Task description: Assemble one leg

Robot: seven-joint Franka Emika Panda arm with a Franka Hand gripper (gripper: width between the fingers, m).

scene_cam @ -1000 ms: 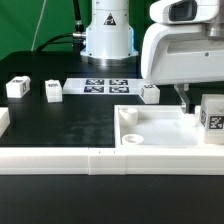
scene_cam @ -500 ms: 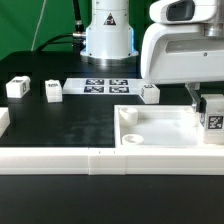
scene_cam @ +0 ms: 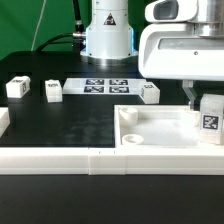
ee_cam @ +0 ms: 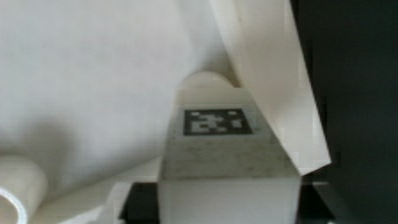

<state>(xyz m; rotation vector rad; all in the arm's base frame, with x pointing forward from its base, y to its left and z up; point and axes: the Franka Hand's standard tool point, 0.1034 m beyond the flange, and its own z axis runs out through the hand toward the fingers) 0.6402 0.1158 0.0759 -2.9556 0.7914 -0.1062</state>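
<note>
The black surface [scene_cam: 70, 125] fills most of the exterior view, with a long white rail [scene_cam: 60, 161] running across its near edge. On that view's right sits the tray [scene_cam: 160, 131], a big white square part with a raised rim and a round hole [scene_cam: 130, 138] in its near corner. The arm's white housing [scene_cam: 185, 45] hangs over the tray's far right side.

Below the housing, the pincer [scene_cam: 203, 108] reaches down over the tray, and its dark fingers [scene_cam: 189, 96] stand close on either side of the leg [scene_cam: 211, 118], which it has clamped. The leg is a small white blocky peg, upright, with a black-and-white square tag on the face turned toward the exterior camera. It sits at the tray's right edge, low over the tray floor; whether it touches the floor cannot be told.

In the wrist view the same leg [ee_cam: 217, 140] appears as a pale block with a rounded far end and the tag [ee_cam: 217, 122] on its upper face, dark finger pads [ee_cam: 139, 198] just visible at its sides, and the tray rim [ee_cam: 267, 70] running beside it.

At the back lies the marker board [scene_cam: 104, 86]. Three more legs stand apart on the surface: one [scene_cam: 150, 93] just behind the tray, one [scene_cam: 53, 91] beside the board, one [scene_cam: 16, 88] far on the view's left.
</note>
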